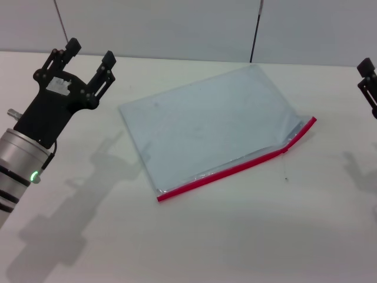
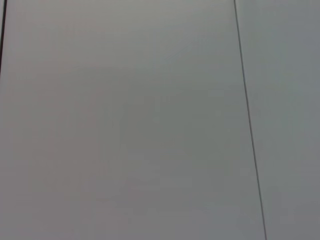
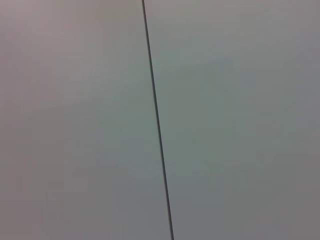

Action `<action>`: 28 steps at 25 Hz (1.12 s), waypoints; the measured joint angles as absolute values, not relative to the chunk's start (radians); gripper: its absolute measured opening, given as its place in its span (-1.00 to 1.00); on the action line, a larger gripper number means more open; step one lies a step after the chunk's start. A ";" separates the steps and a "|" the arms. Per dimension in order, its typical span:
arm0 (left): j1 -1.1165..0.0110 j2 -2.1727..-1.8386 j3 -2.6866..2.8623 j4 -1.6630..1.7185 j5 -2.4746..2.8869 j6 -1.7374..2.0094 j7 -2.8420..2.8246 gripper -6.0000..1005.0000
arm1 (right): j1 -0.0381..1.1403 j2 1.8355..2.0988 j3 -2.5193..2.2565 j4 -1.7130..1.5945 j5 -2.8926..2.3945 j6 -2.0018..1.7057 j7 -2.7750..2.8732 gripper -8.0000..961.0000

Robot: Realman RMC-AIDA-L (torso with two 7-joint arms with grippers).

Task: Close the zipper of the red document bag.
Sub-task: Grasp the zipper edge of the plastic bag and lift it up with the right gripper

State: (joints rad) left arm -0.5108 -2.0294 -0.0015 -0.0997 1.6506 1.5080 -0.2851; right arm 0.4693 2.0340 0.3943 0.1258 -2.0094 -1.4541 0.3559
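The red document bag (image 1: 206, 127), a flat translucent blue-grey pouch, lies tilted in the middle of the white table in the head view. Its zipper (image 1: 235, 168), a thin red strip, runs along the near long edge and kinks upward close to its right end. My left gripper (image 1: 90, 58) hovers open above the table, left of the bag and well apart from it. At the right edge of the head view only part of my right gripper (image 1: 368, 82) shows, away from the bag. Both wrist views show only a plain grey wall.
The white table (image 1: 235, 236) spreads around the bag on all sides. A grey wall with thin dark seams (image 1: 254, 29) stands behind the table's far edge.
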 joint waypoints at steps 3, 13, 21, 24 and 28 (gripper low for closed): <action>-0.511 -2.029 -0.002 -0.100 1.650 1.508 -0.285 0.47 | 0.469 2.034 0.394 0.126 -2.009 -1.454 0.356 0.57; -0.512 -2.029 -0.002 -0.100 1.650 1.495 -0.284 0.47 | 0.478 2.034 0.390 0.128 -2.009 -1.412 0.361 0.56; -0.517 -2.029 -0.002 -0.100 1.652 1.469 -0.284 0.47 | 0.559 2.027 0.342 0.055 -2.023 -1.216 0.634 0.56; -0.518 -2.029 -0.001 -0.100 1.652 1.468 -0.284 0.47 | 0.607 2.026 0.265 -0.012 -2.023 -1.120 0.803 0.56; -0.519 -2.029 -0.002 -0.100 1.652 1.468 -0.284 0.47 | 0.656 2.025 0.137 -0.070 -2.024 -0.995 0.988 0.56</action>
